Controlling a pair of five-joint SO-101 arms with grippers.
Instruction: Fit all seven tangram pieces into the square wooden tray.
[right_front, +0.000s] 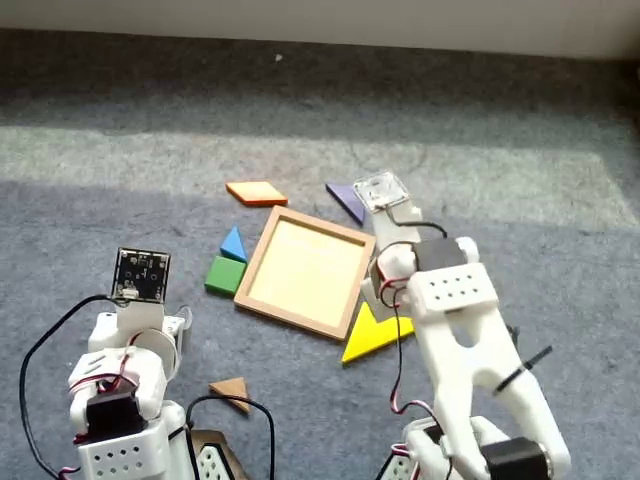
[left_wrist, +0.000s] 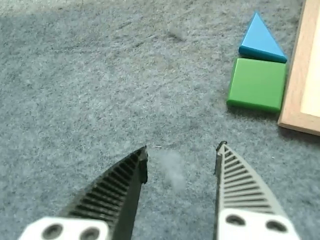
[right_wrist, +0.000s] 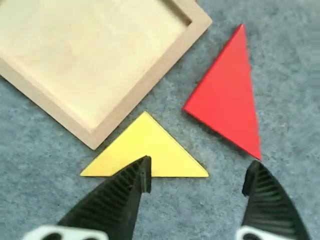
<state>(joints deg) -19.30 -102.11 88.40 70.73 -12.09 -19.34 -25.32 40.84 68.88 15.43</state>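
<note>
Both grippers spread; pieces lie around the tray (right_wrist: 147, 81).
Your right gripper (right_wrist: 199, 166) straddles the yellow triangle's (right_wrist: 145, 150) corner, red triangle (right_wrist: 227, 105) alongside, both just beside the rim. Your left gripper (left_wrist: 182, 148) gapes over bare carpet (left_wrist: 75, 75), green square (left_wrist: 257, 82) and blue triangle (left_wrist: 260, 37) beside the tray's edge.

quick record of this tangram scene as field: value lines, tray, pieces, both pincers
tray: square wooden tray, no piece inside
pieces by tray, left arm's side: blue triangle, green square, next to each other
pieces beyond tray: orange parallelogram, purple triangle
pieces by tray, right arm's side: yellow triangle, red triangle
piece near arm bases: brown triangle
left pincer: open, over bare carpet
right pincer: open, over the yellow and red triangles
</note>
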